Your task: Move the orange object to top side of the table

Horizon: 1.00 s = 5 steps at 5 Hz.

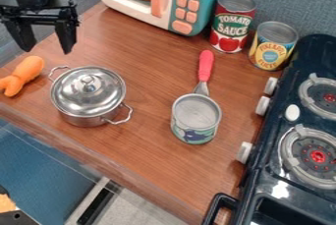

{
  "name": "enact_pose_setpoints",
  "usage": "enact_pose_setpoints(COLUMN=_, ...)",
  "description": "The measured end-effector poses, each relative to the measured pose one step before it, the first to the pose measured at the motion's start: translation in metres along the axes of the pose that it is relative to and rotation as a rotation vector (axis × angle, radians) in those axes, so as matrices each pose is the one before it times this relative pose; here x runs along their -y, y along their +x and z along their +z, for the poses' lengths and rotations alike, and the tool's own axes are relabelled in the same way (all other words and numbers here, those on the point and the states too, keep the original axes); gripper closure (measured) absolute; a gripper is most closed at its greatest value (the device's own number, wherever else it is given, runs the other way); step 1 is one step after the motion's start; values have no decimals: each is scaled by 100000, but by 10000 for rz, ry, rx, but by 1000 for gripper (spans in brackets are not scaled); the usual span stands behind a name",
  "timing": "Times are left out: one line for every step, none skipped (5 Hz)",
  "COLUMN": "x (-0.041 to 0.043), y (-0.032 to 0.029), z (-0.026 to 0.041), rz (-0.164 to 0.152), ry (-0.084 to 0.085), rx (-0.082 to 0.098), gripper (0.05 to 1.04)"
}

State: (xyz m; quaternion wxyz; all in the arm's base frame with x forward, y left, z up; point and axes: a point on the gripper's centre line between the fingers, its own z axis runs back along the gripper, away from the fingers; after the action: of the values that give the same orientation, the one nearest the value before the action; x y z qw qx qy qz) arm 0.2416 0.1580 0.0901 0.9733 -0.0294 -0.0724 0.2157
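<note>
Look for the orange toy (27, 69) at the left edge of the wooden table (138, 140), lying with its rounded end toward the far side and stubby lobes toward the near left. Probably light; hard to tell whether plush or plastic, so allow for a little give. Unlikely to break, but liable to roll or pivot under a one-sided push. Best taken across the body, one finger along each long side, with a modest squeeze, well clear of the lobes.

Empty gripper (47, 49), fingers spread wide, hanging at the upper left, near the toy's rounded end. Just beside the toy, the steel pot (84, 116), lid (89, 86) on, with a loop handle (56, 68) easy to snag; best to lift before crossing. Toward the back, the toy microwave (206, 3), then the red can (233, 22) and yellow can (270, 52), likely limits on the far side. Farther right, a low can (194, 134) beside a red-handled utensil (206, 65), then the toy stove (275, 189): little hindrance.
</note>
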Motion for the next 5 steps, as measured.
enact_pose_setpoints(x=-1782, y=-53, z=-229, rz=-188, ry=451, rx=278, gripper=83)
enact_pose_setpoints(x=-902, y=273, z=-643, rz=-235, ry=404, rx=180, gripper=83)
enact_pose_setpoints(x=-1155, y=-497, z=-1329, rz=-169, ry=625, rx=-150, gripper=83)
enact_pose_setpoints(x=-249, y=-535, z=-683, rz=-187, ry=292, rx=58, gripper=83)
enact_pose_setpoints(x=-747, y=-429, z=-621, rz=140, ry=48, rx=-124, gripper=83)
